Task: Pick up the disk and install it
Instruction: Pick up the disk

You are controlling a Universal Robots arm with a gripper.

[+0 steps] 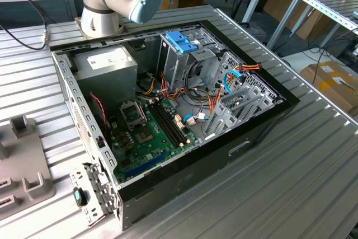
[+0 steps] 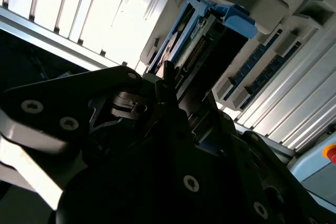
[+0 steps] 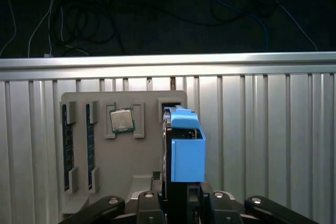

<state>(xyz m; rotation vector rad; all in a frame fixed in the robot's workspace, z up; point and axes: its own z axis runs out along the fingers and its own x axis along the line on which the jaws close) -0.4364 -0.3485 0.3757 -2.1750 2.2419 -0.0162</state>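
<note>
The disk (image 3: 184, 150) is held on edge above a grey holder plate (image 3: 121, 171), with its blue plastic rail facing the first wrist view. My gripper (image 3: 176, 196) sits at the disk's near end with a dark finger on each side, shut on it. The second wrist view shows the disk (image 2: 202, 35) with its blue rail and connector edge running out from between the fingers (image 2: 167, 74) of the gripper (image 2: 184, 103). The open computer case (image 1: 268, 116) lies on the ribbed table in the exterior view.
The holder plate carries a square processor chip (image 3: 122, 120) and two memory sticks (image 3: 65, 150). Inside the case are a metal drive cage with a blue latch (image 1: 182, 42), a grey power-supply box (image 1: 106, 62), a green motherboard (image 1: 148, 132) and loose cables (image 1: 224, 82). The table's edge rail (image 3: 168, 64) runs just beyond the holder.
</note>
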